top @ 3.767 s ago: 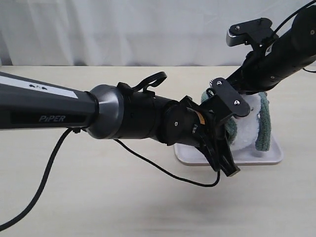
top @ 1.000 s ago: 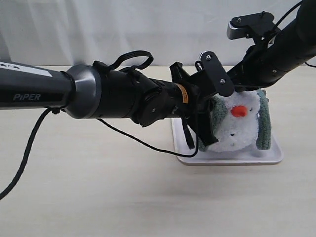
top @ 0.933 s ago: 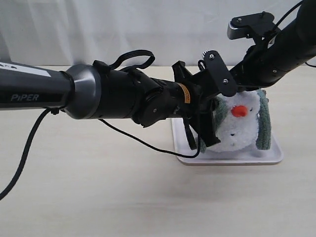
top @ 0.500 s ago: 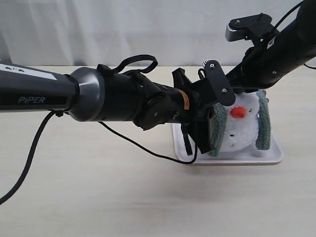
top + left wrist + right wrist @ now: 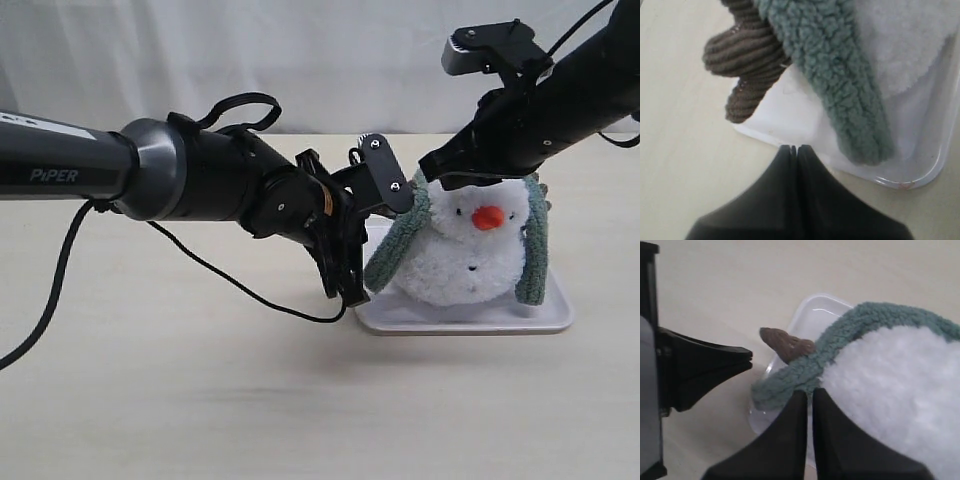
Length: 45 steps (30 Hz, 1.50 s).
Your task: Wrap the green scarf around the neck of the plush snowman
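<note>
The plush snowman (image 5: pixel 470 265) sits upright on a white tray (image 5: pixel 460 322), orange nose facing front. The green scarf (image 5: pixel 392 250) runs up behind its head, and its other end (image 5: pixel 535 250) hangs down the far side. The front of the neck (image 5: pixel 478 243) shows bare white plush. My left gripper (image 5: pixel 352 294) is shut and empty, pointing down beside the tray's left edge; its wrist view shows the shut tips (image 5: pixel 794 148) just short of the scarf end (image 5: pixel 840 85). My right gripper (image 5: pixel 435 172) is shut above the head, tips (image 5: pixel 807 393) clear of the scarf (image 5: pixel 800 372).
A brown corduroy arm (image 5: pixel 747 60) sticks out of the snowman beside the scarf, over the tray corner (image 5: pixel 785 115). The left arm's black cable (image 5: pixel 230 285) trails across the beige tabletop. A white curtain hangs behind.
My left gripper has pulled back to the left, away from the snowman's face. The scarf's left end now hangs free and the snowman shows whole. The right arm shifted slightly left.
</note>
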Motion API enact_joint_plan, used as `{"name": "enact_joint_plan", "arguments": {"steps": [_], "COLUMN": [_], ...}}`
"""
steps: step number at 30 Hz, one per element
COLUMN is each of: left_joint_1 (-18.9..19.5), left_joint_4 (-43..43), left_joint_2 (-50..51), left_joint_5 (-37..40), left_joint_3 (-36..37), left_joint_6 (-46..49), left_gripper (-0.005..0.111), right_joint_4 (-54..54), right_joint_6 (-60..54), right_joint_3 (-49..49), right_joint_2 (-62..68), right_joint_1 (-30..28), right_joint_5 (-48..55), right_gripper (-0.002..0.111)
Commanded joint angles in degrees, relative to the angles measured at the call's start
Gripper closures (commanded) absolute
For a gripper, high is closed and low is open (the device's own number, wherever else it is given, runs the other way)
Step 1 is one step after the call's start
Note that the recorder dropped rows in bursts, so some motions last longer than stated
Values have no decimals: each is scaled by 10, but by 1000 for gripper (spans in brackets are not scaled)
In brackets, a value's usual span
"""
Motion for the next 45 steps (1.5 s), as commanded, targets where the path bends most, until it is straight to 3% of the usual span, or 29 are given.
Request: {"name": "enact_joint_plan", "arguments": {"steps": [1, 11, 18, 23, 31, 37, 45], "left_joint_1": [1, 51, 77, 77, 77, 71, 27], "left_joint_4": [-2, -6, -6, -2, -2, -34, -44], "left_joint_2": [-9, -47, -47, -47, -47, -46, -45], "left_joint_5": [-4, -20, -30, -52, -52, -48, -37], "left_joint_3": [1, 1, 11, 22, 22, 22, 29], "left_joint_6": [-5, -57, -64, -64, -63, -64, -63], "left_gripper": [107, 107, 107, 107, 107, 107, 107], "right_joint_4": [50, 148, 158, 115, -209, -153, -137], "right_joint_6": [-48, -118, -134, -127, 165, 93, 73], "right_joint_3": [3, 35, 35, 36, 36, 36, 36], "right_joint_2": [-3, 34, 64, 87, 86, 49, -28], "right_joint_1": [0, 1, 5, 38, 59, 61, 52], "right_joint_5": [-16, -48, -78, -74, -56, -49, -56], "right_gripper": [104, 104, 104, 104, 104, 104, 104]}}
